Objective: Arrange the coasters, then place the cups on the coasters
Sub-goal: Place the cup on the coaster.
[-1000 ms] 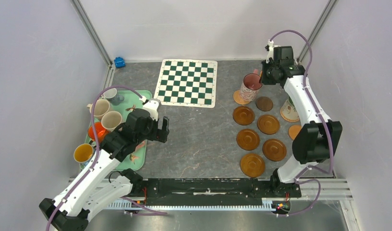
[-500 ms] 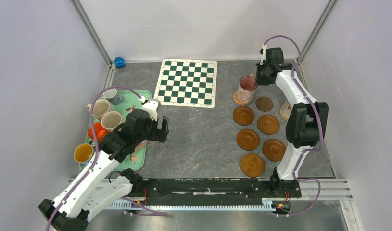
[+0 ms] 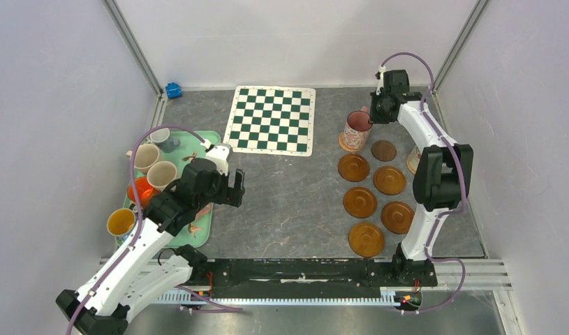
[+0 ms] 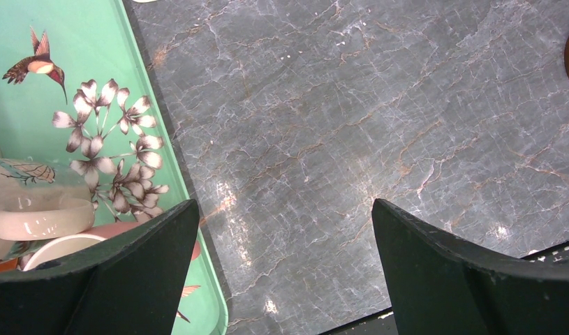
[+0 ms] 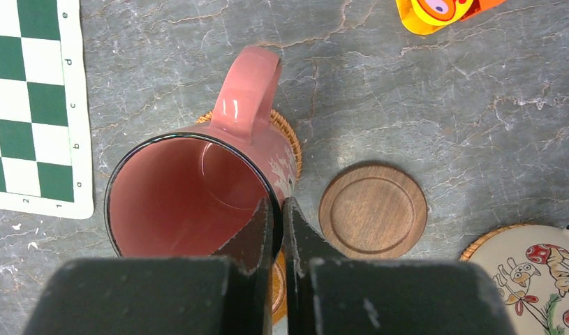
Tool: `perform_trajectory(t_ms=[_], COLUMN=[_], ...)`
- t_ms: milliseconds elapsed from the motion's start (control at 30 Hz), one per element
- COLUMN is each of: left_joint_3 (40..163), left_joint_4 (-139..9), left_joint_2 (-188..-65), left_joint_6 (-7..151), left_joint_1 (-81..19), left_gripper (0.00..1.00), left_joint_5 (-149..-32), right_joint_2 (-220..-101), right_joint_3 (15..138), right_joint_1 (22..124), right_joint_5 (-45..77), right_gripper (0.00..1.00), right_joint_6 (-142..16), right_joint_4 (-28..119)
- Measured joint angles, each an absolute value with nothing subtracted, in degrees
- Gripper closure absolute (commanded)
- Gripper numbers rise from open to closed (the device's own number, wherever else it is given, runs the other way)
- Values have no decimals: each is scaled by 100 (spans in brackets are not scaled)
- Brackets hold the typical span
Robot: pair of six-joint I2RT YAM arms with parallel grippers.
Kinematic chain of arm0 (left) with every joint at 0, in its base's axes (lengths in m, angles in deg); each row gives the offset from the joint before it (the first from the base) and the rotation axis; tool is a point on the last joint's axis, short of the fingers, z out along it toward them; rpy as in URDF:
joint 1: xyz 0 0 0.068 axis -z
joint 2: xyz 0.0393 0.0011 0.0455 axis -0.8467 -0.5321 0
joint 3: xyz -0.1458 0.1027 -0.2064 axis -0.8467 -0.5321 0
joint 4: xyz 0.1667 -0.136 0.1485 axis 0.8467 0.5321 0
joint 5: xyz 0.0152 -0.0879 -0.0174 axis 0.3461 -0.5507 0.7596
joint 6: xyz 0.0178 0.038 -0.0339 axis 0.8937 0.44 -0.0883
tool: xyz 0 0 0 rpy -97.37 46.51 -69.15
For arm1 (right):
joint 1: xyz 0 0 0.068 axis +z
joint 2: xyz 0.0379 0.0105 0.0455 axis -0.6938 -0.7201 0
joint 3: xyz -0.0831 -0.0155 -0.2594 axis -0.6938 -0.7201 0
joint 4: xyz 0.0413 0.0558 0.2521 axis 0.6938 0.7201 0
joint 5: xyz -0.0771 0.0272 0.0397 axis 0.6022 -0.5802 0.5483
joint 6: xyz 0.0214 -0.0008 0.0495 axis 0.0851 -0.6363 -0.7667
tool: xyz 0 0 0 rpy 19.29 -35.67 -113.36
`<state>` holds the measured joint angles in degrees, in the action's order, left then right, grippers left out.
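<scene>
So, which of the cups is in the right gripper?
The pink cup, standing on a woven coaster beside the chequered mat; the right gripper pinches its rim. The cups in the tray stand untouched.

Counter [image 4: 337, 105]: grey veined stone-look, sl. sheen. Pink mug [image 5: 190, 202]: glossy glazed ceramic. Woven coaster [image 5: 287, 132] under it: rough fibre. Wood coaster [image 5: 373, 209]: matt, turned rings. Tray [image 4: 30, 112]: smooth mint plastic w/ print. Left claw [image 4: 283, 206]: matt blk plastic
</scene>
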<state>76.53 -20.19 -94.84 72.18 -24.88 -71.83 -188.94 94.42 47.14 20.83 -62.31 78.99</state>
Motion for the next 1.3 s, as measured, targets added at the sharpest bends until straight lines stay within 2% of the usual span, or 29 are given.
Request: perform_trajectory(t_ms=[400, 767, 967, 1133, 1300], left_joint_3=[7653, 7653, 7653, 7653, 7653], left_joint_4=[-2019, -2019, -2019, -2017, -2010], left_joint_2=[-9495, -9493, -9493, -9493, -9495], left_joint_6=[7218, 7218, 7218, 7216, 7207], left_joint_1=[-2488, -2488, -2488, -2488, -2488], left_gripper=[0, 0, 0, 0, 0], left_joint_5=[-7183, -7183, -7183, -7093, -6726], right_joint_2=[-18973, -18986, -18984, -18890, -18326], right_joint_3=[9442, 9547, 9770, 9932, 9648], right_joint_1=[4714, 4714, 4714, 4720, 4867], right_joint_5=[2076, 1982, 1875, 1770, 1738], right_gripper=[100, 71, 50, 41, 37], right_joint_6=[-6253, -6349, -6465, -6601, -6808], right_joint_4=[7823, 7781, 7766, 7812, 7729])
